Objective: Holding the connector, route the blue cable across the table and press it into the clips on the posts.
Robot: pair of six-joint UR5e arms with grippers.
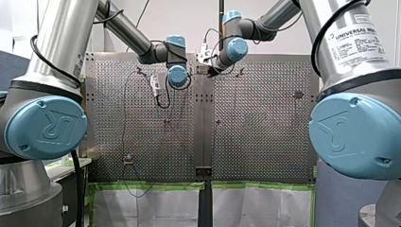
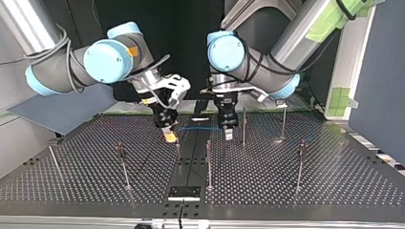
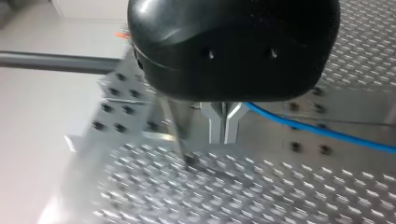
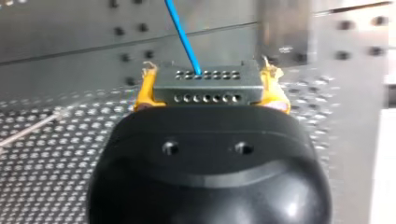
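Right wrist view: my right tool (image 4: pixel 211 89) clamps the connector (image 4: pixel 208 79) between yellow pads, the blue cable (image 4: pixel 181 32) leading off. My left tool (image 3: pixel 223 129) looks pinched narrow on it near the bench's (image 2: pixel 334 181) middle seam. Too much tension could yank it from either grip before it reaches the posts (image 2: pixel 208 162).

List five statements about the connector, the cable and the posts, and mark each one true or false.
1. My right gripper is shut on the grey connector. True.
2. The blue cable comes out of the connector's far face, away from the gripper's body. True.
3. The connector hangs free, held by nothing. False: the yellow pads clamp it on both sides.
4. The posts have toppled over. False: they stand upright on the table.
5. In the top view the cable runs from my right gripper toward my left gripper. True.
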